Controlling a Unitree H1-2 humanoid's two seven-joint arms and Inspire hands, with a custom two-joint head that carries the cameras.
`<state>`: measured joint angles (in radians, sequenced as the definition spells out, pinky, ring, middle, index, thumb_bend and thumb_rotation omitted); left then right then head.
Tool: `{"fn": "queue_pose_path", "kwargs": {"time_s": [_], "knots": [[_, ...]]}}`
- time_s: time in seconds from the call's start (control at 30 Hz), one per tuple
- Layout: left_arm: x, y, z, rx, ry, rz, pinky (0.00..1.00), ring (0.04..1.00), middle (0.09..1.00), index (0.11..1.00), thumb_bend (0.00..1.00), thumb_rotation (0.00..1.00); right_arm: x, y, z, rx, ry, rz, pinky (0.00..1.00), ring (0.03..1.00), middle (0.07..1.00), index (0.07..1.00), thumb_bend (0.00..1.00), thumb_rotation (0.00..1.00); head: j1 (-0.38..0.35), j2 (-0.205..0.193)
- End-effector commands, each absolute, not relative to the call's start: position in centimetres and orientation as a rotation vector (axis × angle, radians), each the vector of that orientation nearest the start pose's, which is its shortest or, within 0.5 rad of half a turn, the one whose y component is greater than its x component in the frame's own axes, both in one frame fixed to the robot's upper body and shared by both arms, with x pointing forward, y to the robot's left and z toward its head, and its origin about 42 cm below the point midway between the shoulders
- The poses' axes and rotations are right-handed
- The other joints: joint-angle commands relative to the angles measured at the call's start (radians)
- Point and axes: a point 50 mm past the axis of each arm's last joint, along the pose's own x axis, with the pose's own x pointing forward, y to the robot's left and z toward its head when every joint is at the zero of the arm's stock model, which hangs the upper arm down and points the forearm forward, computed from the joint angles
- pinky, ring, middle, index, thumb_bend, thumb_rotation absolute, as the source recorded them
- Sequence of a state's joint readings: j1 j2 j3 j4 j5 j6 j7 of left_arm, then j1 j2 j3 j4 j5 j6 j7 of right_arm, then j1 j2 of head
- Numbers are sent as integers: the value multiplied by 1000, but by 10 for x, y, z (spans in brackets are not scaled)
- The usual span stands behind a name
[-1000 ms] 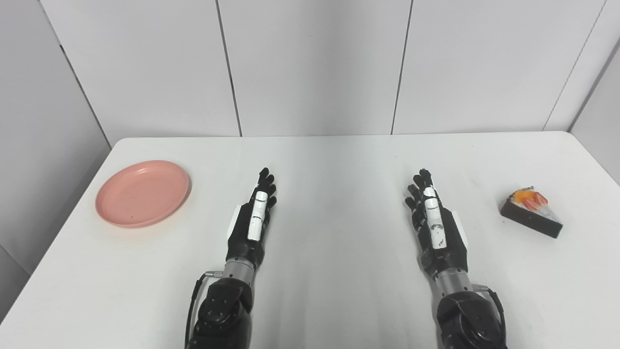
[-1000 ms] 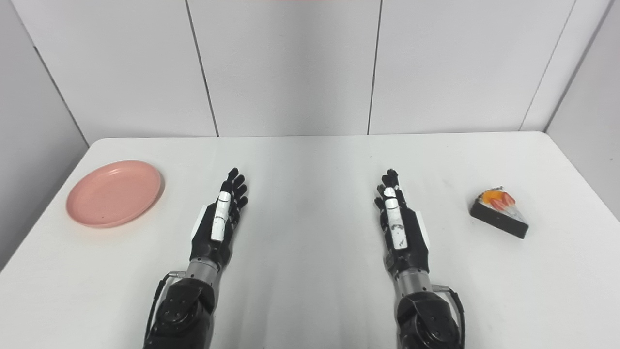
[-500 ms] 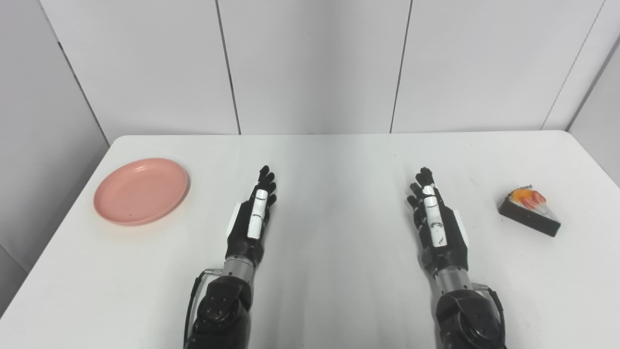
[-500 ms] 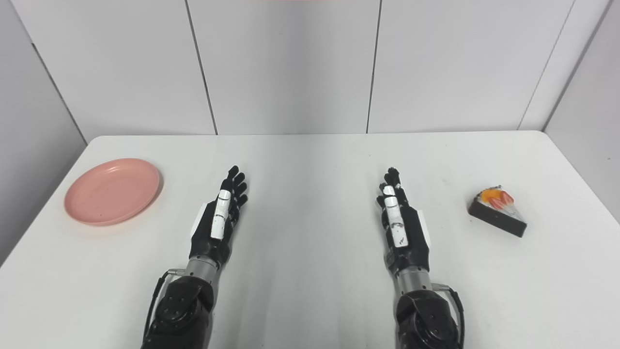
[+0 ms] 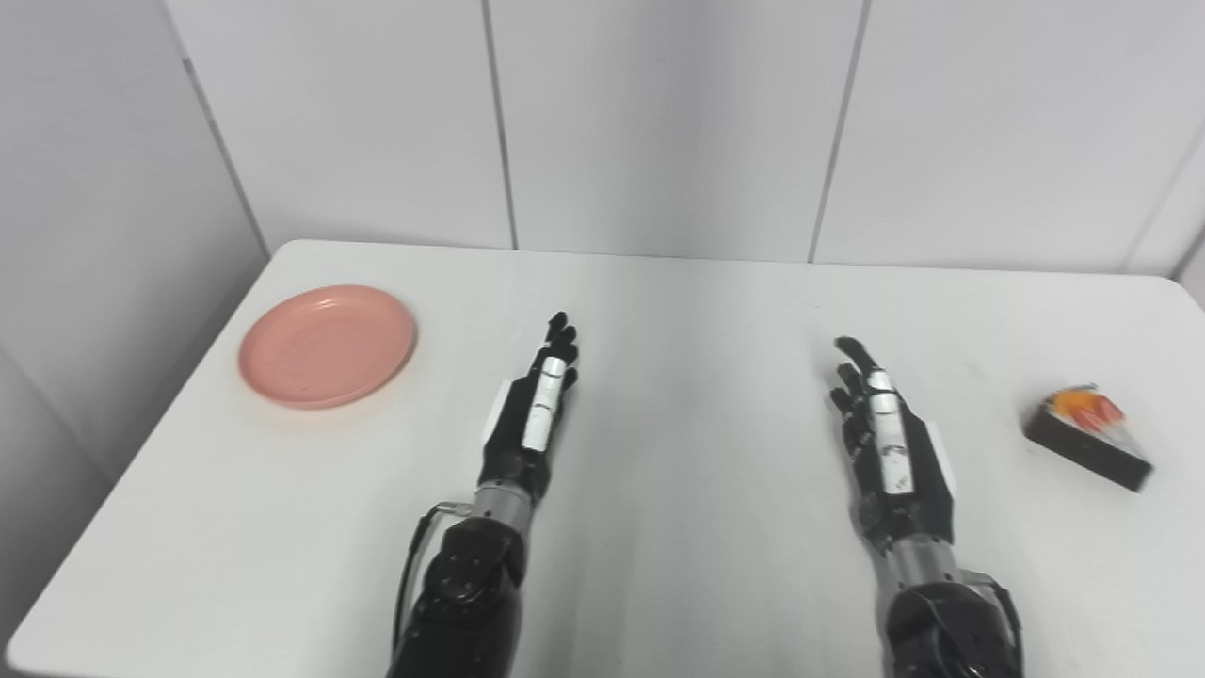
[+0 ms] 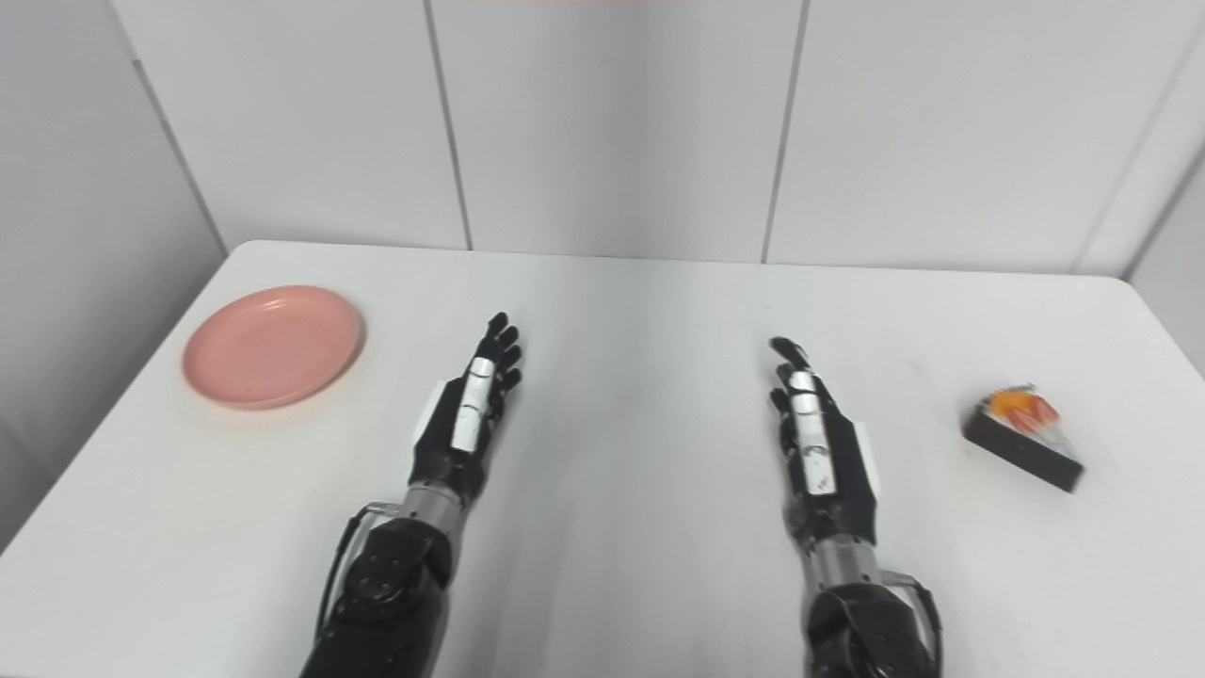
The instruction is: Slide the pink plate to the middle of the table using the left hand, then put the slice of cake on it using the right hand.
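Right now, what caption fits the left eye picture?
Open hands wait between pink plate and cake slice.

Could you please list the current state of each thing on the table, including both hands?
pink plate: empty, flat on the table near its far left corner, untouched.
slice of cake: resting on the table at the right side, not held.
left hand: open, fingers extended, holding nothing, apart from the plate.
right hand: open, fingers extended, holding nothing, apart from the cake.
table: white, middle bare.

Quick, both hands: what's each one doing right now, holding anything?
Left hand: open, fingers out, holding nothing, short of the plate.
Right hand: open, holding nothing, apart from the cake.
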<state>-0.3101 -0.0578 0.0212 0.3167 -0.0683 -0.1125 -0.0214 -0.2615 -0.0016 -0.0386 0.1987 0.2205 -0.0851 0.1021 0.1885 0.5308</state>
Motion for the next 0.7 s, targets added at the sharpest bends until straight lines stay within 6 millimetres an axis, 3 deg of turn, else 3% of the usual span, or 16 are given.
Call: {"fn": "queue_pose_path", "kwargs": {"time_s": [0.0,0.17,0.67], "knots": [[385,165,116,-131,-138,-66,1000,1000,1000,1000,669,1000,362,-208,121,181,-136,141,1000,1000,1000,999,584,917,14,-6],[394,174,122,-133,-164,4,969,985,983,991,703,1000,361,-213,121,156,-131,159,1000,1000,1000,1000,590,923,23,-17],[412,214,152,-129,-242,47,1000,975,968,974,729,1000,361,-214,118,157,-126,147,1000,1000,1000,1000,582,916,13,-23]]}}
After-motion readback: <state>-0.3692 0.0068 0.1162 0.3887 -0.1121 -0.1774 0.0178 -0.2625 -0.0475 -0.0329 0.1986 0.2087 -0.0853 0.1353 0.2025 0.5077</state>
